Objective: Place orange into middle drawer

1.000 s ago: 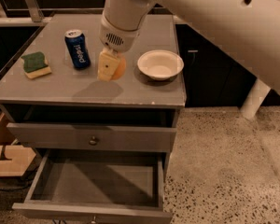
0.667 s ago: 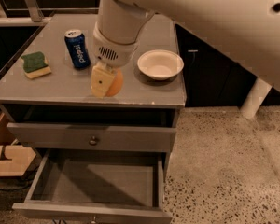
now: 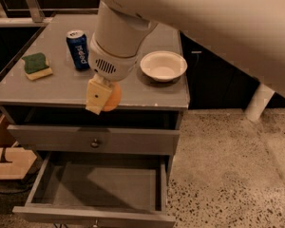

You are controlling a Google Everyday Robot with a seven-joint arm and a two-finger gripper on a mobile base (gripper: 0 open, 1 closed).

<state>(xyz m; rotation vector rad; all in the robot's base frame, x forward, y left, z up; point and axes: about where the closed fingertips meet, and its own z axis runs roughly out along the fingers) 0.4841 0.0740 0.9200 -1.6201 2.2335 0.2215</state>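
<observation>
Gripper [image 3: 104, 99], fingers pinching the orange [image 3: 115, 97], has moved from mid-surface to the front edge of the cabinet top [image 3: 57, 87], centre-left, nearly above the open middle drawer [image 3: 99, 186] below; release remains.

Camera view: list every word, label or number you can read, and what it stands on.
"pepsi": white letters, sideways, on the blue can.
No other text shows: none on the bowl, the sponge or the pincer, which holds the orange at the front edge of the table.
</observation>
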